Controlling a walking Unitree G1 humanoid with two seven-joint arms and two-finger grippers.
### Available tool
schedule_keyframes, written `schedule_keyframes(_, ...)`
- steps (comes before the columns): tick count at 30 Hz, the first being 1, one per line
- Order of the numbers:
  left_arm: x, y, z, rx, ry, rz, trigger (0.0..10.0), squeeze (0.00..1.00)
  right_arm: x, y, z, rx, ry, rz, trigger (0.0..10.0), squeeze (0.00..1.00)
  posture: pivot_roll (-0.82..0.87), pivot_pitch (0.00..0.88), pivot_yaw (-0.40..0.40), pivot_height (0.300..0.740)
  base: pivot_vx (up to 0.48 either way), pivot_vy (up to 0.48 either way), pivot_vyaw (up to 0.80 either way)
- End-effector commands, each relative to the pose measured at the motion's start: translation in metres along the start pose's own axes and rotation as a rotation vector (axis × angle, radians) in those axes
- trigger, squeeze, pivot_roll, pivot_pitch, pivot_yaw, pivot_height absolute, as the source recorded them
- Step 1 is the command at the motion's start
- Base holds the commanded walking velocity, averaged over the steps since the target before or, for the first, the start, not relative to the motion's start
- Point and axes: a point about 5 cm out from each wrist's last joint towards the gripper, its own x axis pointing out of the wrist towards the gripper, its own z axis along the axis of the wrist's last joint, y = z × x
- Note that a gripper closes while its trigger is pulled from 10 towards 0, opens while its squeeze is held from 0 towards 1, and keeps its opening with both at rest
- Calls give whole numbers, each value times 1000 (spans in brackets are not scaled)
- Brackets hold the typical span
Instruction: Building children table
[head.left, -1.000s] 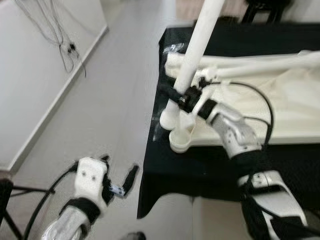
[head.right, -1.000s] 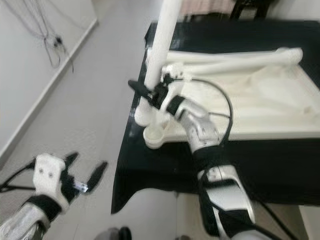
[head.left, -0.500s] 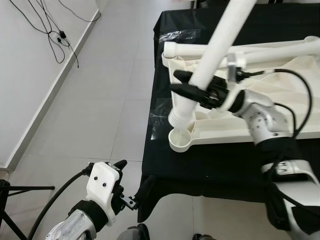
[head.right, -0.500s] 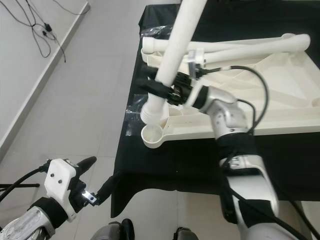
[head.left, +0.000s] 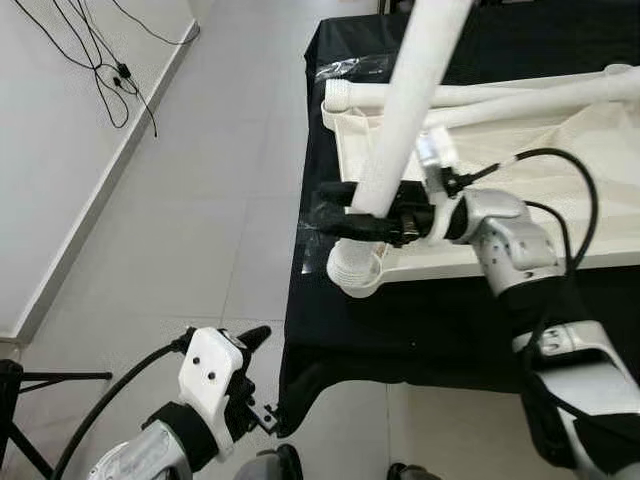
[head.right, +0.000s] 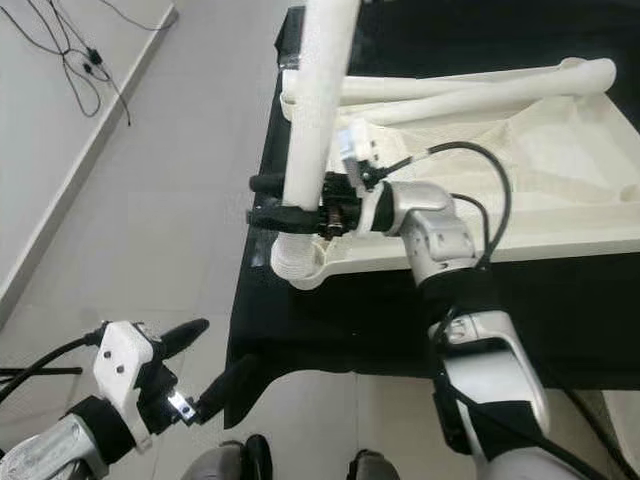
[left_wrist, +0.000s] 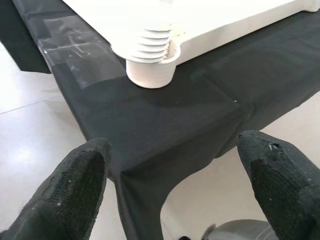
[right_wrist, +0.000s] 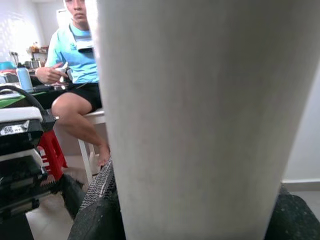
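A white tabletop (head.left: 520, 190) lies upside down on a black-clothed table (head.left: 420, 320). My right gripper (head.left: 326, 208) is shut on a long white table leg (head.left: 410, 110), low on its shaft. The leg stands nearly upright, and its ribbed end is just over the round corner socket (head.left: 352, 272) at the tabletop's near left corner. The left wrist view has that ribbed end at the socket's rim, not yet in it. A second leg (head.left: 500, 92) lies along the tabletop's far edge. My left gripper (head.right: 208, 358) hangs open beside the table's corner, over the floor, holding nothing.
The black cloth (left_wrist: 165, 125) drapes over the table's near left corner. Grey tiled floor (head.left: 200, 200) lies to the left, with a white wall and loose cables (head.left: 110, 70). In the right wrist view a person (right_wrist: 75, 60) sits on a stool beside a red stool (right_wrist: 50, 150).
The right gripper has swung the leg more upright and brought its ribbed end to the socket's rim, not yet into it. The left gripper stays low and open.
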Motion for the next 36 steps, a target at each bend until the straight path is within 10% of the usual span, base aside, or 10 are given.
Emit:
schedule_keyframes(1, -1, -1, -6, -21, 42, -31, 10000, 0, 7, 6, -6, -5, 19, 47, 10000, 0, 27, 267, 62, 740, 0, 0, 0)
schedule_keyframes(22, -1, 0, -3, -35, 36, -47, 10000, 0, -17, -10, -11, 104, 16, -27, 10000, 0, 38, 288, 60, 740, 0, 0, 0)
schedule_keyframes(36, -2, 2, -3, -39, 39, -46, 10000, 0, 2, 7, -32, -55, 194, 74, 10000, 0, 37, 294, 64, 740, 0, 0, 0)
